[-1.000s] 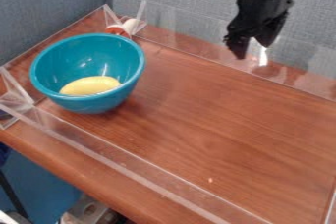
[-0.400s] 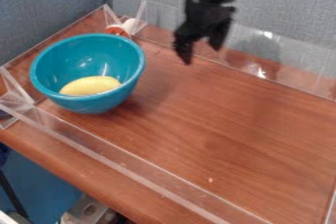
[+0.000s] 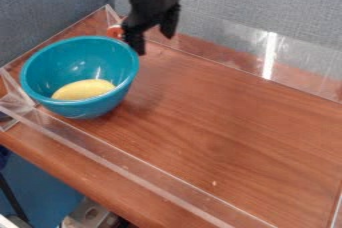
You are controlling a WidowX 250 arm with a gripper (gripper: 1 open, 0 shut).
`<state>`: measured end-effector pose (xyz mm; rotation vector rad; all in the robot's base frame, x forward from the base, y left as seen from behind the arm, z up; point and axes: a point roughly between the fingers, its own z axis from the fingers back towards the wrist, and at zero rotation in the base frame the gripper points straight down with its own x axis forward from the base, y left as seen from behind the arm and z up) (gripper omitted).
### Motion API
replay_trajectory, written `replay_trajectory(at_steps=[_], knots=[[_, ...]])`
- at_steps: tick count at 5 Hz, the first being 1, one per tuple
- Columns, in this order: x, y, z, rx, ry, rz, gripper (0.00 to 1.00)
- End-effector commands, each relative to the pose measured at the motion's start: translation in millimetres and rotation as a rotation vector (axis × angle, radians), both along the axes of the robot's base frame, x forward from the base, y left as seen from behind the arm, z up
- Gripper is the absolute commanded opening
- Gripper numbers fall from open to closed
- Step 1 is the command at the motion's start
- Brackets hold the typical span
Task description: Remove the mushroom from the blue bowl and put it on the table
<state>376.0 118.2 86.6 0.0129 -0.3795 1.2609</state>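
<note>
One arm, one bowl, one item to lift out. Largest first: the table (image 3: pixel 227 122), reddish-brown wood grain, bare across the middle and right, boxed in by low clear acrylic walls (image 3: pixel 80 147).

Next, the blue bowl (image 3: pixel 114 72), teal, deep, glossy inside, standing upright at the left end of the table close to the corner walls. Compared with a second ago it sits a touch further left and nearer the front wall, though I cannot tell from this view what shifted it.

Then the gripper (image 3: pixel 144 34). A second ago it hangs over the far right of the table; less than half a second ago it is near the middle of the back wall; now it stands just behind the bowl's far rim, pointing steeply down. Its jaws are spread wide and nothing is between them.

Smallest: the mushroom (image 3: pixel 83 90), a pale yellow rounded piece lying on the bowl's floor, toward the near-left side. Not touched by the arm.

Reading of the change: the crossing toward the bowl looks nearly finished, and the task itself is barely begun, with no grasp made. My judgement is that the next move calls for coming forward over the rim and going down inside. The deep, slick wall may crowd the fingers or let the piece slide.
</note>
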Motion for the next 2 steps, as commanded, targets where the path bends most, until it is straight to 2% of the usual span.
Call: replay_trajectory(at_steps=[1, 2], knots=[[-0.4, 14.3, 24.9, 0.029, -0.078, 0.023, 1.00], [-1.8, 14.0, 17.4, 0.035, -0.072, 0.023, 0.00]])
